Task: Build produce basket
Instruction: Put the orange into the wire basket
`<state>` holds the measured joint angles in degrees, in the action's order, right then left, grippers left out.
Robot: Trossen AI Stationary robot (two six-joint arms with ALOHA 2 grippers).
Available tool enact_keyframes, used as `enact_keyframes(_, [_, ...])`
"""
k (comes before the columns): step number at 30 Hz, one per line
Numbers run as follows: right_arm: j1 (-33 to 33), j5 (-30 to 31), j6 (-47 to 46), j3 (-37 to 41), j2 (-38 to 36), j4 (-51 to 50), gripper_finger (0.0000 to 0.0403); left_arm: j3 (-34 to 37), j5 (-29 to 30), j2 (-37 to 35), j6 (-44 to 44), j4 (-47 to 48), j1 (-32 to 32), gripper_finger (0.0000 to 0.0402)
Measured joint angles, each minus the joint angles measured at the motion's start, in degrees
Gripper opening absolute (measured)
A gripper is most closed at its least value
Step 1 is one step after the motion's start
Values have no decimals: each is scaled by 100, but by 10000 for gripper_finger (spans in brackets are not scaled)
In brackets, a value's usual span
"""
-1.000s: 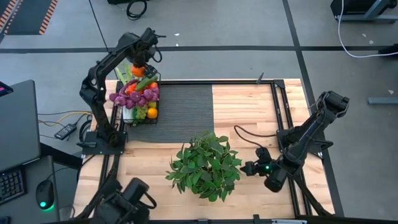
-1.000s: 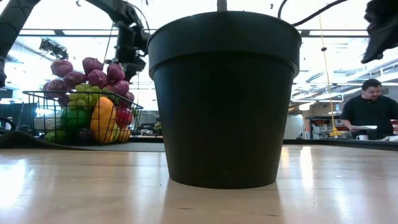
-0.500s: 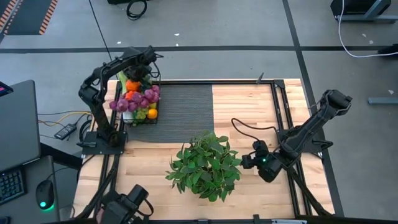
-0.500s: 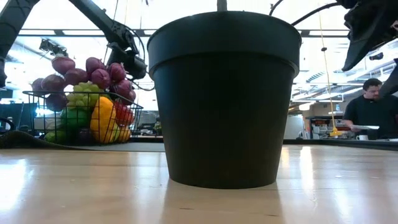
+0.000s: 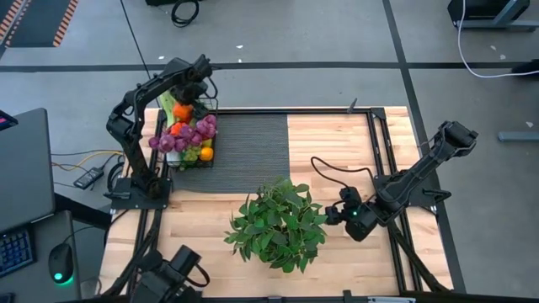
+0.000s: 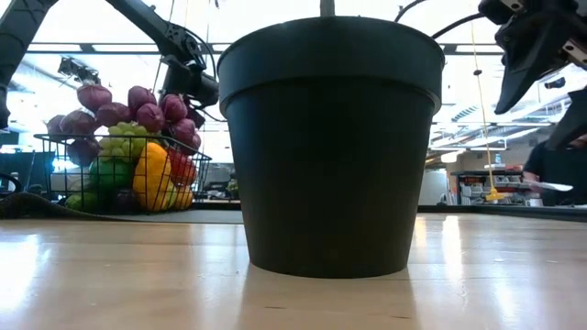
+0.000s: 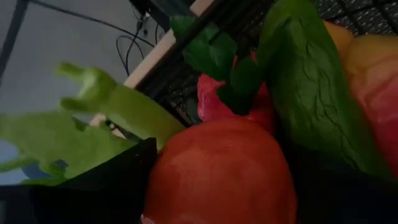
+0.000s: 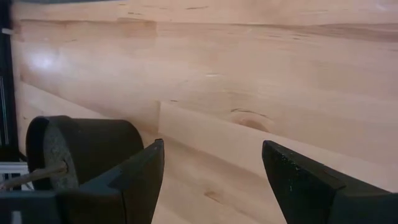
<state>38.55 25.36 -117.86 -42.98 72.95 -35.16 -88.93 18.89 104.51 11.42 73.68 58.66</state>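
The black wire basket (image 5: pixel 182 156) stands at the left end of the ribbed mat, heaped with produce: purple bulbs (image 5: pixel 189 133), green grapes (image 6: pixel 124 144), a yellow pepper (image 6: pixel 151 174) and celery (image 5: pixel 168 103). My left gripper (image 5: pixel 189 99) is over the basket's far end, shut on an orange (image 5: pixel 183 111). My right gripper (image 5: pixel 335 215) is open and empty, low over the bare wood just right of the leafy potted plant (image 5: pixel 278 223). My left gripper pinches the orange's two opposite sides (image 7: pixel 163 186) between its two fingers (image 7: pixel 118 177). The fingers slant down from the table's far side. The orange is at the top of the pile, over a red pepper (image 7: pixel 214 102). Whether it rests on the produce I cannot tell.
The big black pot (image 6: pixel 330 137) of the leafy plant stands at the table's near middle and fills the low view. The dark ribbed mat (image 5: pixel 253 139) covers the far left half. Bare wood (image 5: pixel 337 143) lies at the far right. A person is in the room behind.
My left gripper has gone down with the orange onto the far end of the basket's pile. My right gripper has moved toward the table's left and far side, closer to the plant, staying open.
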Motion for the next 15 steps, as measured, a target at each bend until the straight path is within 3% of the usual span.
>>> enact_keyframes(4, [-68,0,47,0,0,-48,274,-1,35,0,433,-101,-58,330])
enact_keyframes(10, [-121,0,105,0,0,-103,274,-6,60,0,1164,-268,-220,391])
enact_keyframes(15, [-121,2,105,0,0,-159,274,-6,97,-3,1218,-254,-367,396])
